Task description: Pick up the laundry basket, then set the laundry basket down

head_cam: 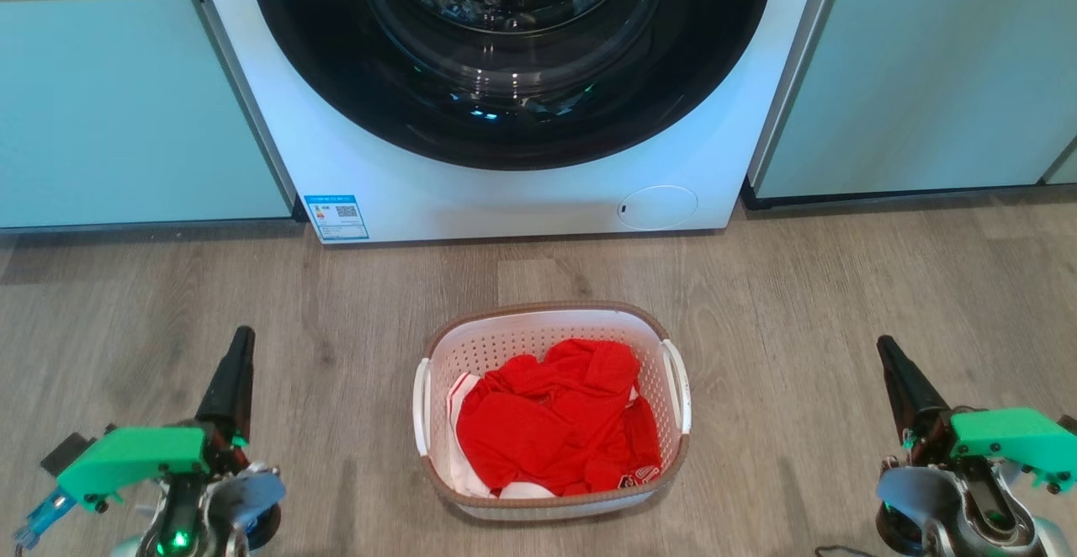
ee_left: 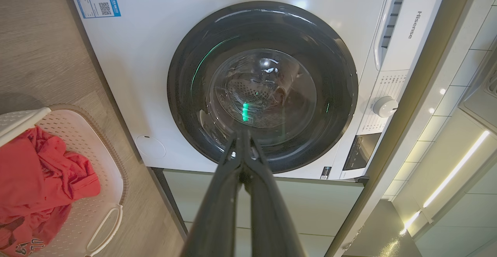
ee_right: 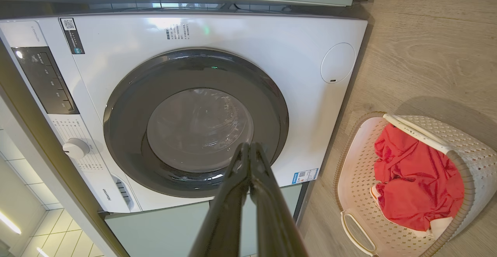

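Both pincers are pinched fully shut on nothing. The left gripper (head_cam: pixel 241 342) and right gripper (head_cam: pixel 888 348) point at the washing machine (head_cam: pixel 505 195). The laundry basket (head_cam: pixel 538 311) sits on the wood floor (head_cam: pixel 841 288) between them, about equally near each, with one white handle (head_cam: pixel 421 405) toward each arm. It's perforated white plastic with a brown rim and a red shirt (head_cam: pixel 555 422) inside.

The head camera looks forward and down from above: laundry basket (head_cam: pixel 538 334) at six o'clock, washing machine (head_cam: pixel 505 199) at twelve. Both wrist cameras sit low, rolled sideways, facing the washing machine closely. Each also catches the laundry basket, at eight and four o'clock.
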